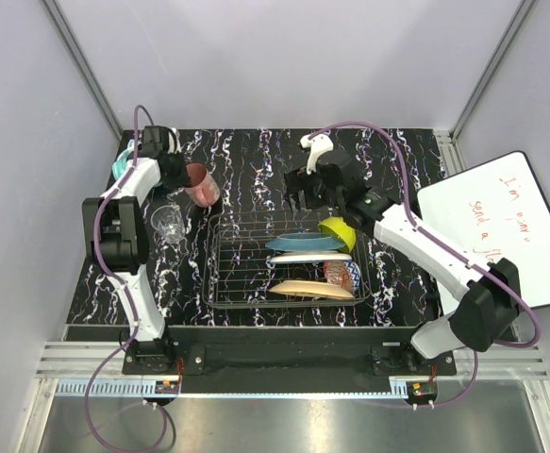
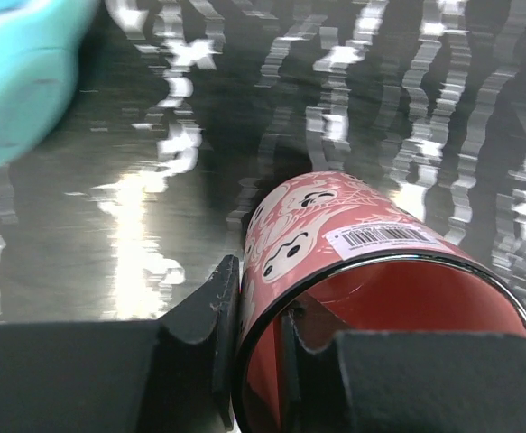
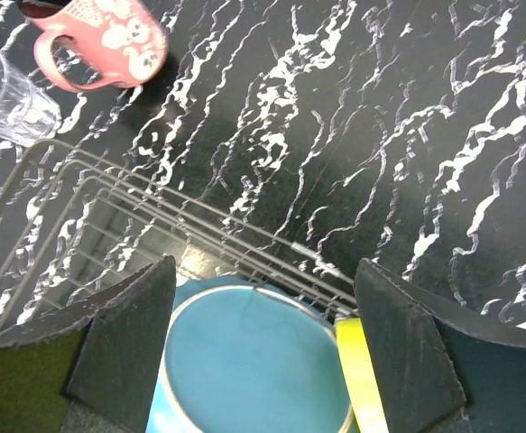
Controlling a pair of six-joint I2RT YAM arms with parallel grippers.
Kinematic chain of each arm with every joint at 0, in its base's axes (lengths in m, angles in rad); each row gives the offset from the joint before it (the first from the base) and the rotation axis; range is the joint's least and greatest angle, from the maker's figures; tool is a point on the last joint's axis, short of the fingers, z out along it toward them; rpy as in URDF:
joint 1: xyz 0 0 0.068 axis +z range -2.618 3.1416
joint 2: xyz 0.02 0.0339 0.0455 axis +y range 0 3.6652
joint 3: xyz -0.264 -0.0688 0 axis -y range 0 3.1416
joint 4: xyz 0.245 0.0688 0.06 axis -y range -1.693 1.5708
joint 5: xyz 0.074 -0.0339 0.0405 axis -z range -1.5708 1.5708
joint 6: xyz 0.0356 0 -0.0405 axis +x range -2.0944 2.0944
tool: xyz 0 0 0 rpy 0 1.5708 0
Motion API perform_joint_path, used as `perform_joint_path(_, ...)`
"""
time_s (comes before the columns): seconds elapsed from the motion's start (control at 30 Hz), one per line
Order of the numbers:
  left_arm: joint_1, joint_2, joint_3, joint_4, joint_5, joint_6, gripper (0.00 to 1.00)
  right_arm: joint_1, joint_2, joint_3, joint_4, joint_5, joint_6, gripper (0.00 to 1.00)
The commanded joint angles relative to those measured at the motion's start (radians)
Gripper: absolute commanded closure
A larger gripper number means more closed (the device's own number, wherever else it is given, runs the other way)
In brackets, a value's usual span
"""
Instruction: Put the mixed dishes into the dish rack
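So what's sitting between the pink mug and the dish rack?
Just bare black marbled tabletop between the pink mug and the dish rack; the small clear glass stands off to one side. The right wrist view shows it clearest.

Left arm (image 1: 141, 177) and right arm (image 1: 425, 247): white links, black joints; purple cables (image 1: 369, 127) behind wrists; fingers (image 3: 127, 343) black, seemingly plastic.
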Motion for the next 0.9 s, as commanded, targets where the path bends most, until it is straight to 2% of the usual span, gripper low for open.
perform_joint_path(0.0,-0.024,-0.146,0.100,0.061,0.236,-0.120,1.00,-0.080,-0.019,0.012,0.016,-0.099,0.116,0.13)
perform_joint_path(0.17,-0.026,-0.241,0.117,0.137,0.403,-0.264,1.00,-0.249,-0.024,0.019,0.119,-0.479,0.343,0.11)
perform_joint_path(0.3,-0.012,-0.283,0.161,0.206,0.474,-0.359,1.00,-0.302,-0.010,0.003,0.275,-0.703,0.523,0.09)
perform_joint_path(0.33,-0.009,-0.291,0.175,0.238,0.487,-0.402,1.00,-0.320,-0.005,-0.009,0.380,-0.748,0.566,0.09)
perform_joint_path(0.37,-0.006,-0.297,0.183,0.266,0.506,-0.429,1.00,-0.326,0.013,-0.023,0.453,-0.797,0.677,0.08)
perform_joint_path(0.4,-0.005,-0.306,0.180,0.306,0.517,-0.468,1.00,-0.334,0.028,-0.038,0.540,-0.899,0.759,0.08)
perform_joint_path(0.43,-0.005,-0.324,0.169,0.408,0.523,-0.550,1.00,-0.348,0.075,-0.073,0.773,-0.946,0.857,0.08)
perform_joint_path(0.47,-0.006,-0.332,0.148,0.462,0.525,-0.589,1.00,-0.348,0.109,-0.089,0.921,-1.007,1.090,0.08)
perform_joint_path(0.5,-0.011,-0.340,0.145,0.507,0.520,-0.619,1.00,-0.349,0.151,-0.096,1.210,-1.023,1.211,0.10)
perform_joint_path(0.53,-0.017,-0.337,0.157,0.550,0.516,-0.638,1.00,-0.346,0.250,-0.089,1.351,-1.030,1.334,0.12)
perform_joint_path(0.57,-0.031,-0.326,0.212,0.539,0.513,-0.634,1.00,-0.345,0.299,-0.075,1.483,-1.023,1.558,0.14)
perform_joint_path(0.6,-0.031,-0.318,0.241,0.529,0.513,-0.629,1.00,-0.345,0.347,-0.055,1.671,-1.009,1.644,0.14)
perform_joint_path(0.67,-0.063,-0.295,0.308,0.513,0.516,-0.617,1.00,-0.336,0.425,0.006,1.737,-0.980,1.741,0.11)
perform_joint_path(0.8,-0.092,-0.295,0.309,0.533,0.507,-0.629,1.00,-0.314,0.426,0.089,1.636,-0.971,1.653,0.08)
perform_joint_path(0.87,-0.113,-0.303,0.263,0.558,0.508,-0.641,1.00,-0.306,0.453,0.126,1.656,-0.940,1.690,0.11)
